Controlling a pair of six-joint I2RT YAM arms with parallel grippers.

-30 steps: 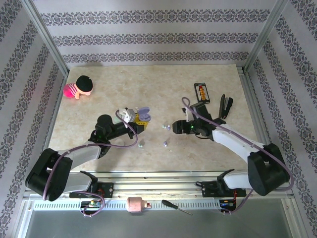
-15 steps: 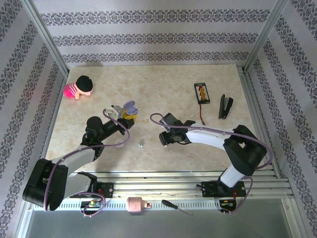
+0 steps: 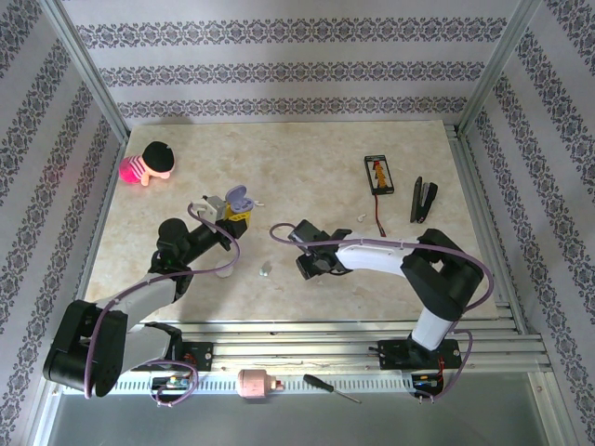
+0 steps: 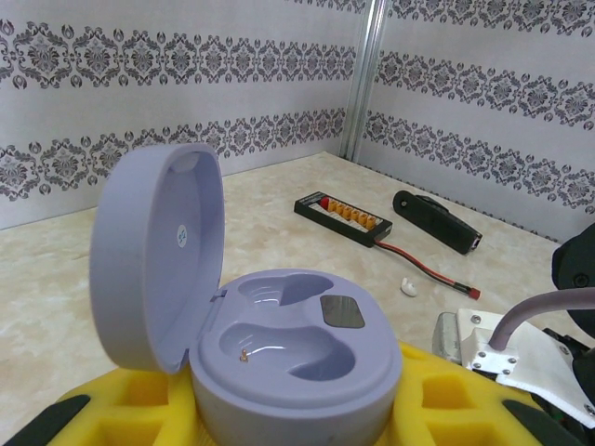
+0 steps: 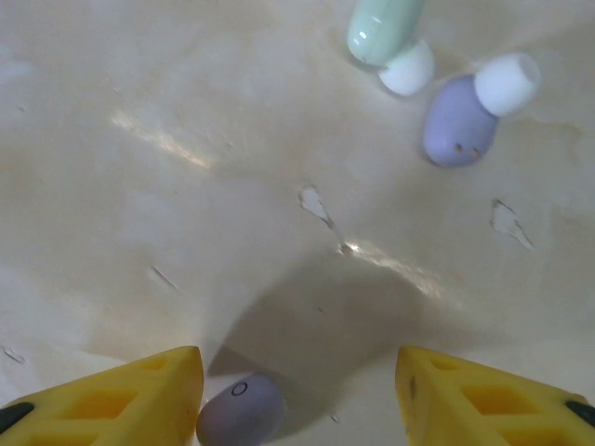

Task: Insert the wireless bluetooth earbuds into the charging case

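Yellow left fingers (image 4: 465, 418) clamp a lavender pebble-shaped charging case (image 4: 297, 362), lid open and upright, held left of centre above the marble surface (image 3: 307, 158). Yellow right fingers (image 5: 121, 400) are spread apart, low over the surface near its middle. A tiny lavender earbud (image 5: 240, 423) lies just beside one finger, not gripped. Farther off, a pale green earbud (image 5: 383, 26) and a second lavender earbud (image 5: 456, 121), both white-tipped, lie close together. A small white earbud (image 4: 409, 288) lies near a black connector board (image 4: 339, 212).
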